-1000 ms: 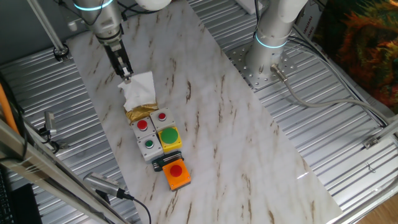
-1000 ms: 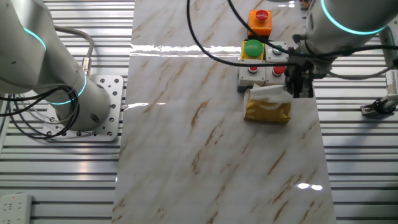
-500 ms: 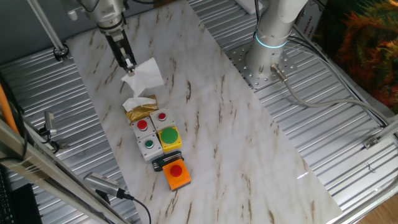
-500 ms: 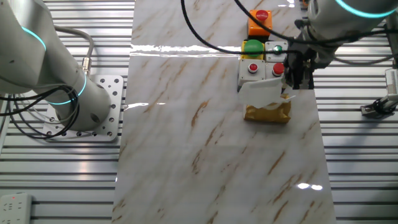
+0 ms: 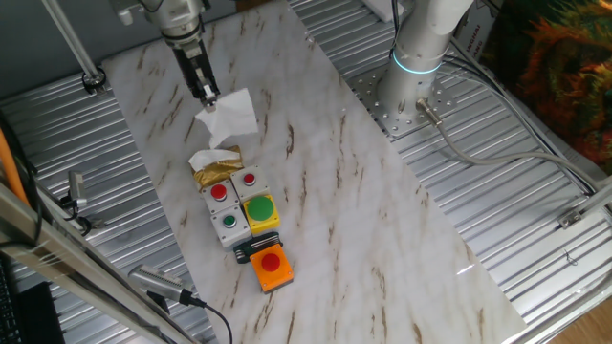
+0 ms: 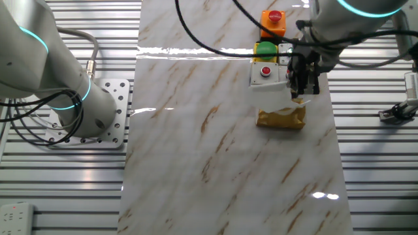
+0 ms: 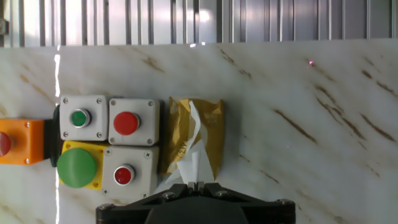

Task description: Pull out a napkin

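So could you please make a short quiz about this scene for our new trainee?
1. True or false: the claw holds the napkin clear of the gold packet.
2. How many red buttons sit on grey boxes beside the packet in the hand view?
3. What is next to the orange box? A) blue switch B) green button C) cup

Key
1. True; a second white sheet sticks out of the packet.
2. Two.
3. B
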{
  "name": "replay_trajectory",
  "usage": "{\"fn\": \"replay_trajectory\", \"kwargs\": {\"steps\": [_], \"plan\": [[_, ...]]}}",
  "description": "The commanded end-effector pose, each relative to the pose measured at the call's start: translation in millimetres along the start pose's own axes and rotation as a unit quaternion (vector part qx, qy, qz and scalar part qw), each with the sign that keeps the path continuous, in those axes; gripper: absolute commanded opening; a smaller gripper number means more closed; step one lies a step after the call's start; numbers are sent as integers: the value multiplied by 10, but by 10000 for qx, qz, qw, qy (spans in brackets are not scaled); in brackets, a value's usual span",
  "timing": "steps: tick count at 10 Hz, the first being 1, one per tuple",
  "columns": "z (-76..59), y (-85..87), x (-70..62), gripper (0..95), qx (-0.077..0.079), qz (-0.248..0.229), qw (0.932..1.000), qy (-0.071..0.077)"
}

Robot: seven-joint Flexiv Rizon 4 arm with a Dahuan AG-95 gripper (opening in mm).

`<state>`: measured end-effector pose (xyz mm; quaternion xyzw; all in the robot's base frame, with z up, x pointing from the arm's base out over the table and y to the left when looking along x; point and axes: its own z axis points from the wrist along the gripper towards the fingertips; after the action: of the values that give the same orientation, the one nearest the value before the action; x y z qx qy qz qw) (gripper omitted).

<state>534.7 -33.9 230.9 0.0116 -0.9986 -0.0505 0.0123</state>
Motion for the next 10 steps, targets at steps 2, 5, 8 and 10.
{"fn": "replay_trajectory", "kwargs": {"steps": [2,5,8,10], "plan": [[14,-250,64,0,-1,-266,9996,-1],[74,-495,105,0,-34,-433,9990,-43],[192,-605,41,0,-15,-521,9986,-85],[224,-629,-61,0,-55,-558,9984,-104]]}}
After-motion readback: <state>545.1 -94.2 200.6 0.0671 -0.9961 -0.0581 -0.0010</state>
